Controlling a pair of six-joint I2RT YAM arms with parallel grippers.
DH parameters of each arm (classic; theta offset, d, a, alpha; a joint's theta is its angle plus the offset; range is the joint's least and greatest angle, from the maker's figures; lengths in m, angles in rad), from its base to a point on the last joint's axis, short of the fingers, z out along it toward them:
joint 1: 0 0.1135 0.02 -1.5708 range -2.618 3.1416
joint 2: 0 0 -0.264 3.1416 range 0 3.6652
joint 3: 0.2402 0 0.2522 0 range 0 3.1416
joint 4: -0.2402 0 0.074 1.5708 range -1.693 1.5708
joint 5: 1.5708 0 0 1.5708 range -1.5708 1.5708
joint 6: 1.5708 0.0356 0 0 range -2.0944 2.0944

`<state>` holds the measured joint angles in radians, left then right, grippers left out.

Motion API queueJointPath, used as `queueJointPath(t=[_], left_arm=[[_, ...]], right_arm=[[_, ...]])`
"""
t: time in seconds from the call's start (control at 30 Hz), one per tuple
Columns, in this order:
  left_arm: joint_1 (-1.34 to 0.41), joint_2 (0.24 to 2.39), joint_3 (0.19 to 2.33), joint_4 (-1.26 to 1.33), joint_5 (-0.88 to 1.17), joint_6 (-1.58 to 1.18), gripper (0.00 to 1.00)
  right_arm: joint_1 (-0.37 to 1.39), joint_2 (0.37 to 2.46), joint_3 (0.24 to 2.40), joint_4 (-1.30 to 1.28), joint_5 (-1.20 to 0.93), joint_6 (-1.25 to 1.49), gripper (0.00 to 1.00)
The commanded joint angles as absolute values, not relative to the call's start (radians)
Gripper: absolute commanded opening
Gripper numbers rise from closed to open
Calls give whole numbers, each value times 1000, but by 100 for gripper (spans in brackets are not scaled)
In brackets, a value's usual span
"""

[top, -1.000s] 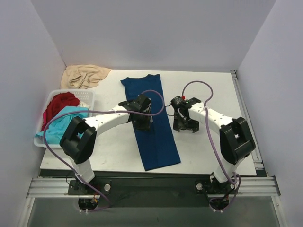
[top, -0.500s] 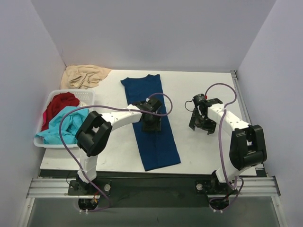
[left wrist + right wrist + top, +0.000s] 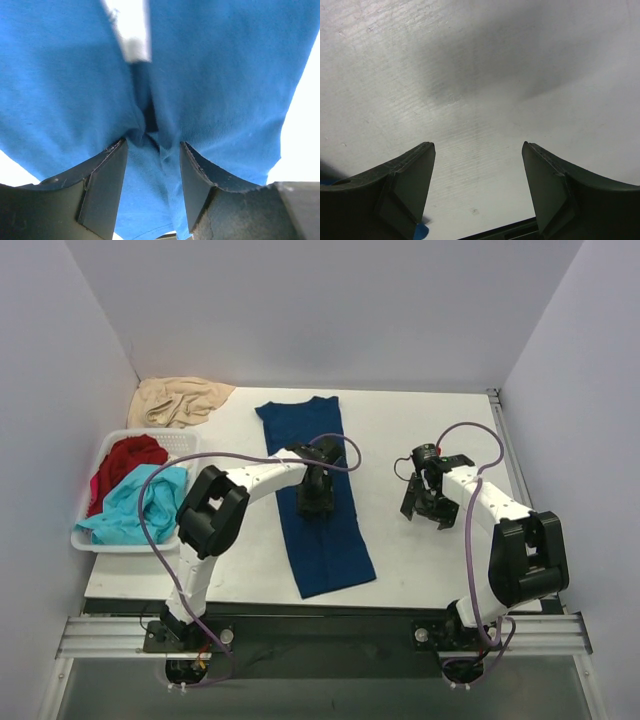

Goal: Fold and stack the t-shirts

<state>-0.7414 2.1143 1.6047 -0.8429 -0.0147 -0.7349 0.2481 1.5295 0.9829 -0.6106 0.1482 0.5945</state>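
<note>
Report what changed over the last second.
The right gripper drew back to the right, away from the navy t-shirt, and is now over bare table with its jaws open. The left gripper slid slightly right and nearer along the navy t-shirt. The t-shirt's near end shifted slightly left and away; the basket and the beige cloth stayed put.

A: First item?
B: T-shirt (image 3: 225, 75), blue, filling nearly the whole view, with one puckered ridge.
A: Second?
B: Left gripper (image 3: 152, 144): dark jaws apart, tips at the cloth, the ridge between them. White tabletop (image 3: 305, 130) shows past the shirt's edge. Pale strip (image 3: 131, 30) on the cloth, unidentified.
</note>
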Motion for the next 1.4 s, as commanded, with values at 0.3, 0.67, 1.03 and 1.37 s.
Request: queueJointPath(t=[0.3,0.67,1.03,1.37], left_arm=[[-574,2287,1795,-988,-107,-569,57],[-584,2218,1692,-933,-38,-396,57],[-618,1984,1368,-732,78,-347,57],[-606,1657,1325,-722,8,-466,62]], right_arm=[[242,1519,1000,-627,126,612,70],[267,1511,985,-626,120,624,70],[368,1539,1006,-621,149,646,69],[604,1559,1091,-657,218,698,69]])
